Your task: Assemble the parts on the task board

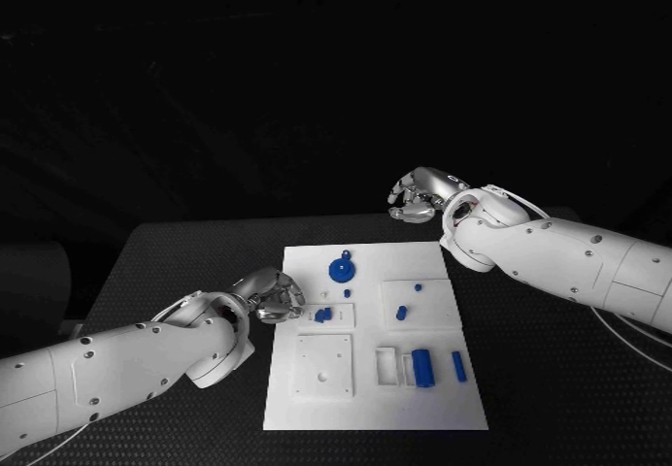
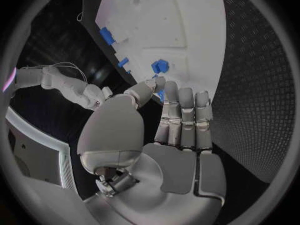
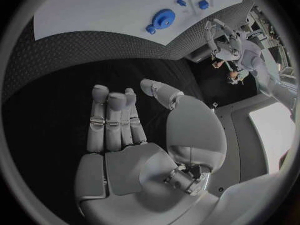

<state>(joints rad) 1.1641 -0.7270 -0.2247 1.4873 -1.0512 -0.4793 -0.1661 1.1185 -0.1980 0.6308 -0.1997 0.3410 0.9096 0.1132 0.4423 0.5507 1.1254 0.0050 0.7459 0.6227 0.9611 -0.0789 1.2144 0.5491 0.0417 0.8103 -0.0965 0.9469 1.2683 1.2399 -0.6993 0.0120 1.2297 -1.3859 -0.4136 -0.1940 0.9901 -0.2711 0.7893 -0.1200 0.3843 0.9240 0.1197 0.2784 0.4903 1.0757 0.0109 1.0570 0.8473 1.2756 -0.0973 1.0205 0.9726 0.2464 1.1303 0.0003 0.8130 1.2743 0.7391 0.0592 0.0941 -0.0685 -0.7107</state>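
Note:
The white task board (image 1: 371, 388) lies in the middle of the black table. A round blue part (image 1: 341, 269) sits near its far end, and a small blue part (image 1: 323, 314) stands close to its left edge. Two small blue parts (image 1: 401, 312) lie on the right half, and two long ones (image 1: 424, 366) lie nearer me. My left hand (image 1: 273, 294) hovers at the board's left edge beside the small blue part (image 2: 160, 65), fingers partly curled and holding nothing (image 2: 181, 115). My right hand (image 1: 424, 194) is raised beyond the board's far edge, fingers partly curled and empty (image 3: 119, 125).
A white square plate with a hole (image 1: 323, 364) and a white slotted holder (image 1: 388, 364) sit on the board's near half. The dark textured table (image 1: 168, 262) extends to both sides of the board. Its far edge runs just behind my right hand.

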